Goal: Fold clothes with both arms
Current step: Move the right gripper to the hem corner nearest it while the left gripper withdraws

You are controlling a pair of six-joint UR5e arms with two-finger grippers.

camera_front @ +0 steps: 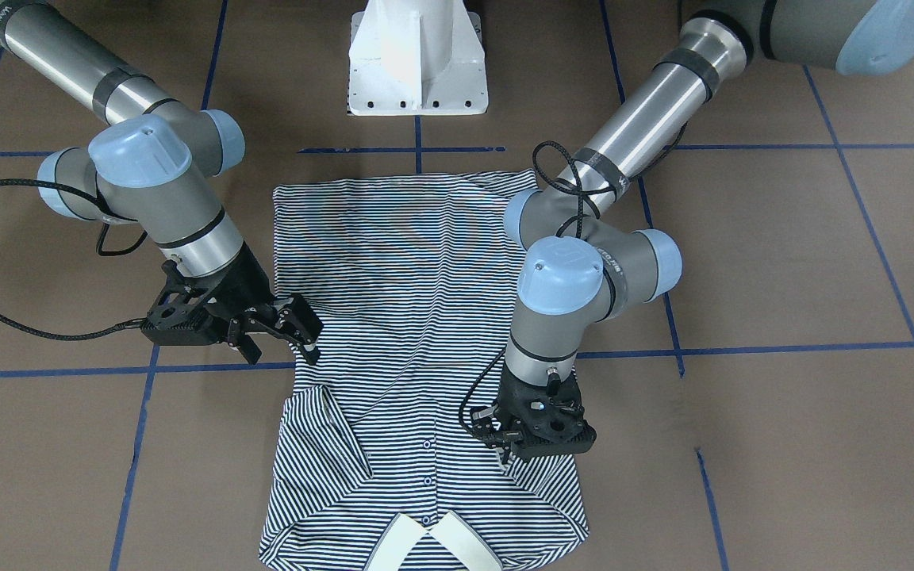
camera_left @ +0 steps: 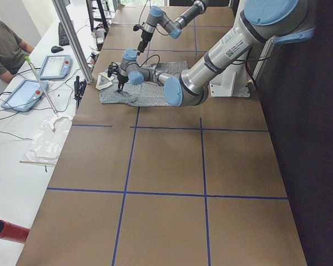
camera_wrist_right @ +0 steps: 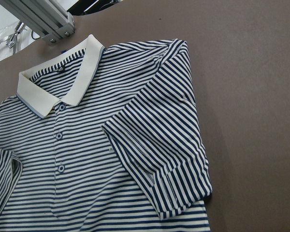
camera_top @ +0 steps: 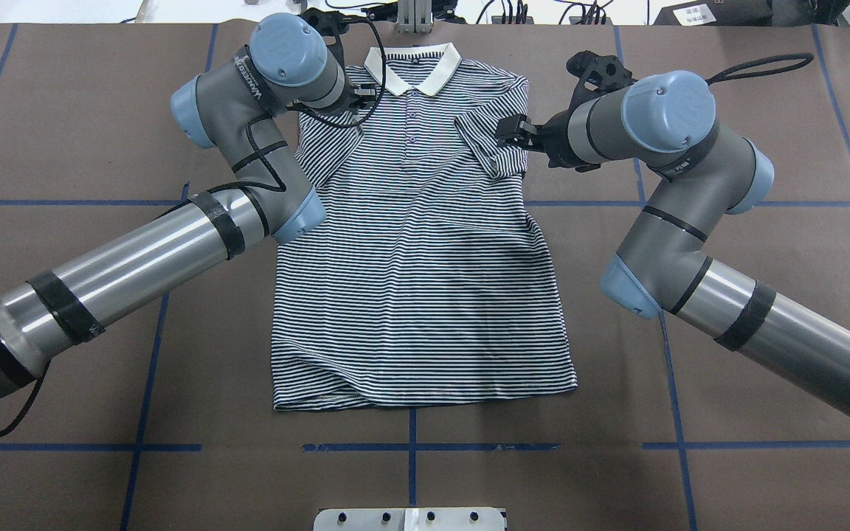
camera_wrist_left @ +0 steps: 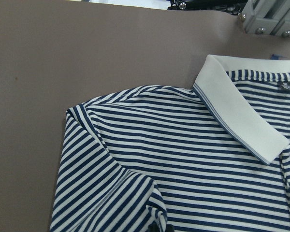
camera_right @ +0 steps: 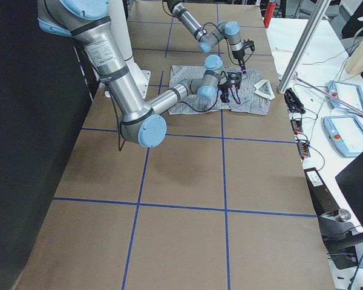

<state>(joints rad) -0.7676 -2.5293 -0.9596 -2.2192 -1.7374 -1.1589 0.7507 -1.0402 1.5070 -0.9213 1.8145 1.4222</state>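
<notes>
A short-sleeved polo shirt (camera_top: 425,280) in thin navy-and-white stripes is laid flat, front up, on the brown, blue-taped desk (camera_top: 63,110), with its plain cream collar (camera_top: 412,70) away from the robot. Both sleeves are turned in over the chest, so the sleeve step is judged done. The black two-finger right tool (camera_front: 282,355) is held spread and empty at the shirt's side edge. The left tool (camera_front: 507,450) is opened only slightly. Next, both shoulders would probably need pinching for a fold toward the hem.

The striped polo shirt (camera_top: 417,280) lies flat, face up, on the table (camera_top: 764,369), cream collar (camera_top: 412,70) farthest from the robot. Its right sleeve (camera_top: 495,140) is folded inward; its left sleeve (camera_wrist_left: 111,203) appears folded likewise. The left arm (camera_top: 152,251) reaches over a folded sleeve, the right arm (camera_top: 690,221) to the shirt's side edge.
</notes>
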